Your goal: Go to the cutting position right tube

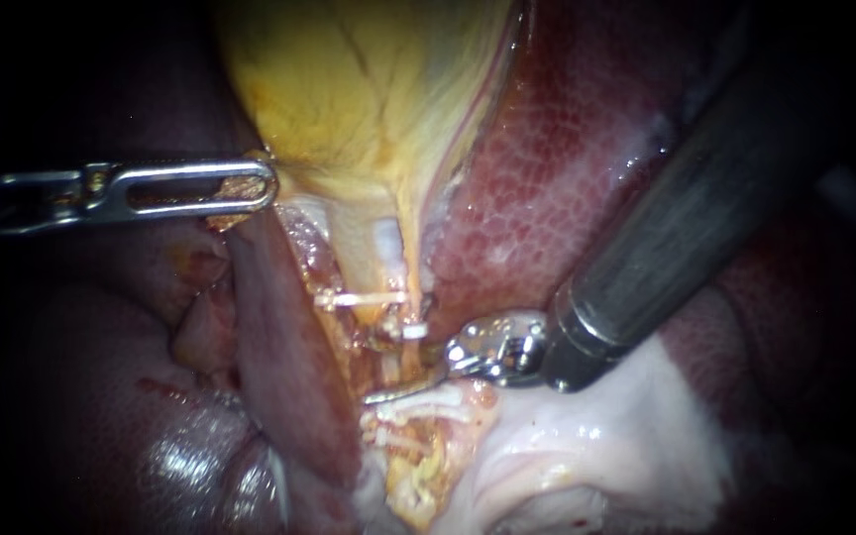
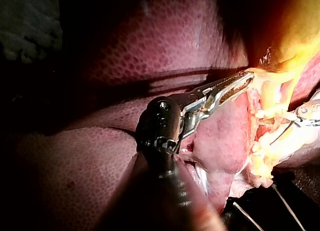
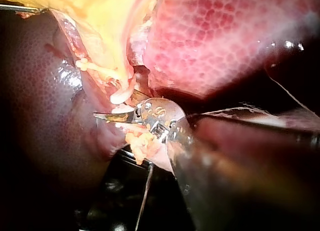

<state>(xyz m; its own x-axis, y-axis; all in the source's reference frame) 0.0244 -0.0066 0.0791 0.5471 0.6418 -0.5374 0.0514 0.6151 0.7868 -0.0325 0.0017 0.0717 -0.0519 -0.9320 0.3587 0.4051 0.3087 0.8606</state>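
Dark red liver lies behind. Left instrument pinches the gallbladder. Right instrument, blades pressed together, points leftward just below the right tube, which runs top to bottom.

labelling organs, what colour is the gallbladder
Yellow gallbladder, thin darker lines across it; clearest in the endoscope view.

Taking the gallbladder as centre, the left instrument lies at its left edge, the liver right, the clips and right instrument below.
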